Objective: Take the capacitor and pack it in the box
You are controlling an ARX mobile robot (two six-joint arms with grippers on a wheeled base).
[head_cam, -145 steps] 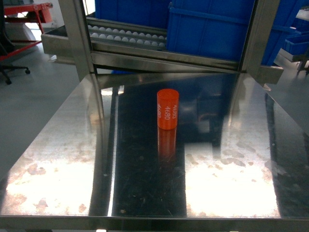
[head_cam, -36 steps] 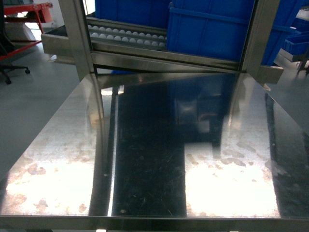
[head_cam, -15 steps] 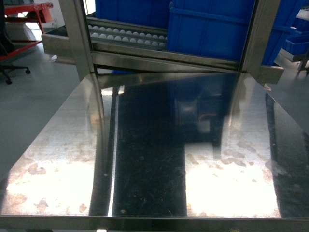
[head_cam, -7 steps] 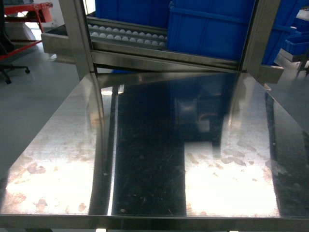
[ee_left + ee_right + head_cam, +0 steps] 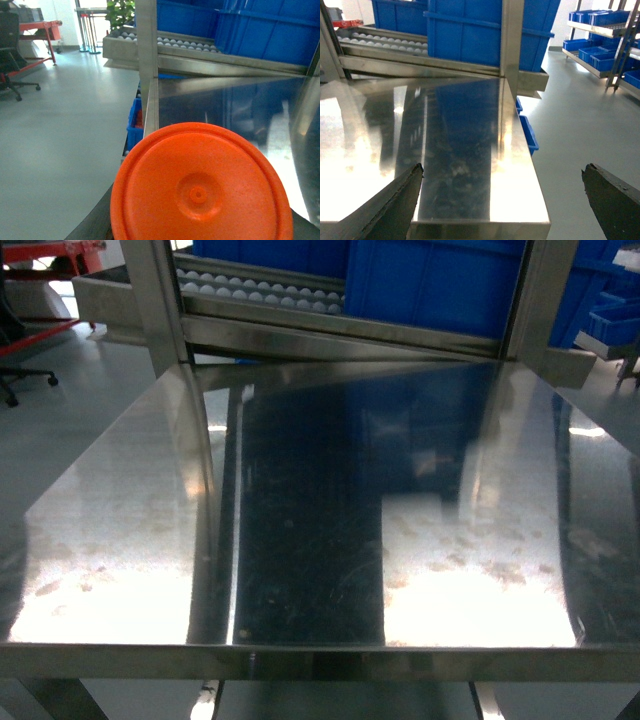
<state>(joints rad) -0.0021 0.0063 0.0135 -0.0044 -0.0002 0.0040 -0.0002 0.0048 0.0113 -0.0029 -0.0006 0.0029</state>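
— Steel table [image 5: 120, 540] fills the head view, blue bins [image 5: 430, 285] at its far edge; no box shows anywhere.

— And the capacitor [image 5: 200, 195]?

— Left wrist view: its orange end cap faces the camera, long axis along the left gripper, evidently clamped there, with dark fingertips at both sides.

— Right gripper [image 5: 502, 200]?

— Fingers wide apart, holding nothing, at the table's near right corner.

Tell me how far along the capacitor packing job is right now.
Pickup looks done: the steel table holds no capacitor, and the orange capacitor fills the left wrist view, apparently held there. The right gripper is open. Packing remains; no box is in view.
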